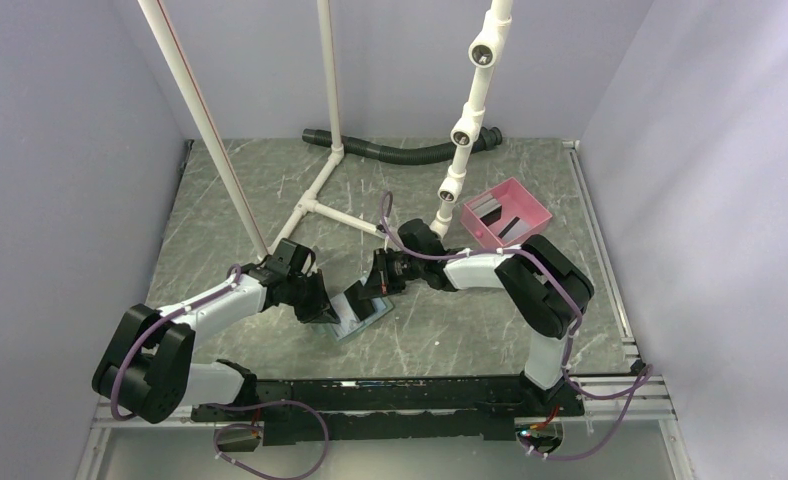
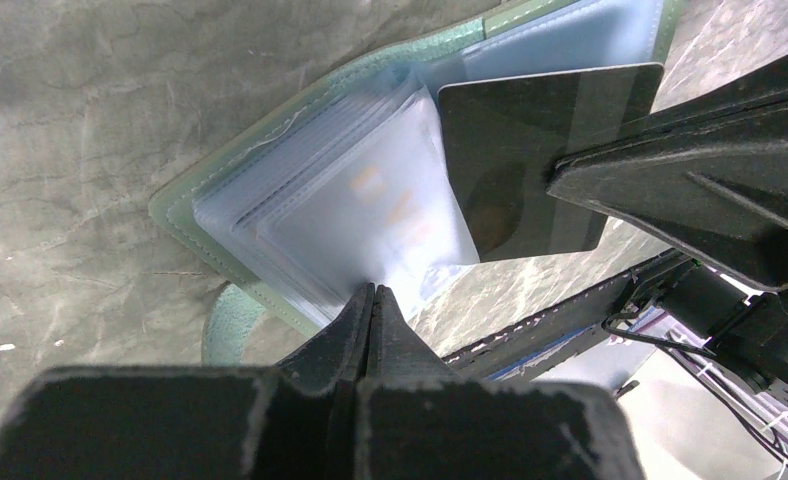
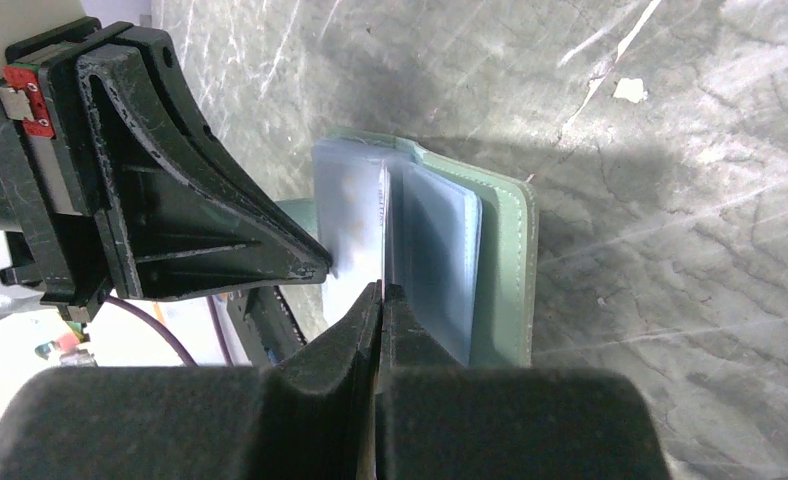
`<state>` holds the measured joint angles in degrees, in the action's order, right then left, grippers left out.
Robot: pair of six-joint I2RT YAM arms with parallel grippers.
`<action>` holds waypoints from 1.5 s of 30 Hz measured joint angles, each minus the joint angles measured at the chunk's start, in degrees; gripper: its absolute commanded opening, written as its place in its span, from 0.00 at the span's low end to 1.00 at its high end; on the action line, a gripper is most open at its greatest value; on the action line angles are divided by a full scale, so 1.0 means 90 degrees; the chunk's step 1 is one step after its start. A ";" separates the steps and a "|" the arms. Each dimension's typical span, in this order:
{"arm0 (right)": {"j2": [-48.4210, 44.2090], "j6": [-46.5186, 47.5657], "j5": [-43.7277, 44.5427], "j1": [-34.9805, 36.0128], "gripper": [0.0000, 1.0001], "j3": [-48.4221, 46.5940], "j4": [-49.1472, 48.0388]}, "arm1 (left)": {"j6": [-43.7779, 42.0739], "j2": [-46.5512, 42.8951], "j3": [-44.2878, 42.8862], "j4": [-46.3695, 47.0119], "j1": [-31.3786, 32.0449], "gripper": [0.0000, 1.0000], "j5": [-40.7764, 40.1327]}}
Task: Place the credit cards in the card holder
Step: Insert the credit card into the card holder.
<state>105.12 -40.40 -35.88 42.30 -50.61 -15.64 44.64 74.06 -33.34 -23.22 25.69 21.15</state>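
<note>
Near the middle of the tabletop [image 1: 470, 335]: the card holder [image 1: 362, 320] is being held open between the two arms, with its sage-green cover lying flat and its pale blue inside facing up.
Left arm [image 1: 210, 300]: it is being reached in from the left side. Its jaws are being held closed on the near edge of a clear sleeve [image 2: 370, 200], which is being held raised above the other fanned sleeves.
Right arm [image 1: 480, 268]: it is being reached in from the right side. Its jaws are being held closed on a dark card [image 2: 520, 150], which is being gripped at one edge.
Dark card: it is being held over the open card holder, right beside the raised sleeve. In the right wrist view it is being seen edge-on, standing among the sleeves. Whether its leading edge is inside a pocket cannot be told.
Jaws, relative position: the two sets of tips are being held near each other above the card holder, and contact between them is not being shown.
Pink tray [image 1: 526, 196]: it is being seen on the far right of the tabletop, well apart from the card holder. More credit cards [image 1: 497, 212], dark and grey, are being held inside it.
Back of the tabletop: a white pipe frame [image 1: 320, 185] and a black corrugated hose [image 1: 400, 152] are being seen there.
</note>
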 measured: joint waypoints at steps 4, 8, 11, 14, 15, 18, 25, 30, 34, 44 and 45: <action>0.0000 -0.0036 0.0002 0.0002 0.00 0.0000 0.0085 | 0.0000 -0.0005 0.0000 -0.0010 0.0000 0.00 -0.0002; 0.0017 -0.0053 -0.0027 0.0019 0.00 -0.0017 0.0163 | 0.0000 -0.0010 0.0000 -0.0027 0.0000 0.00 -0.0002; 0.0080 -0.0053 -0.0070 0.0029 0.00 -0.0102 0.0253 | 0.0000 -0.0012 0.0000 -0.0032 0.0000 0.00 -0.0002; 0.0134 -0.0056 -0.0138 0.0029 0.00 -0.0160 0.0284 | -0.0002 -0.0017 0.0000 -0.0034 0.0000 0.00 -0.0005; 0.0153 -0.0058 -0.0172 0.0029 0.00 -0.0180 0.0289 | -0.0002 -0.0024 0.0000 -0.0046 0.0000 0.00 -0.0007; 0.0282 -0.0063 -0.0338 0.0029 0.00 -0.0299 0.0306 | -0.0027 -0.0053 0.0000 -0.0124 0.0000 0.00 -0.0012; 0.0595 0.0044 -0.0571 0.0046 0.13 -0.0678 0.0595 | -0.0049 -0.0294 0.0000 -0.0427 0.0000 0.11 -0.0245; 0.0600 0.0466 -0.0374 0.0097 0.27 -0.0814 0.1190 | -0.0046 -0.0901 0.0000 -0.1030 -0.0005 0.08 -0.0850; 0.0597 0.0787 -0.0306 0.0121 0.34 -0.0852 0.1656 | 0.0029 -0.1117 0.0000 -0.1326 -0.0005 0.02 -0.1219; 0.0614 0.1367 -0.0175 0.0311 0.23 -0.1180 0.2086 | 0.0078 -0.0335 0.0148 -0.1149 -0.0005 0.00 -0.1326; 0.0685 0.1406 -0.0199 0.0347 0.23 -0.1277 0.2118 | 0.0073 -0.0311 0.0141 -0.1139 -0.0017 0.00 -0.1302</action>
<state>111.28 -27.75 -37.67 45.43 -62.11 3.42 45.30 71.26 -32.08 -33.47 25.54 9.43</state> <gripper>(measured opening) 0.245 0.008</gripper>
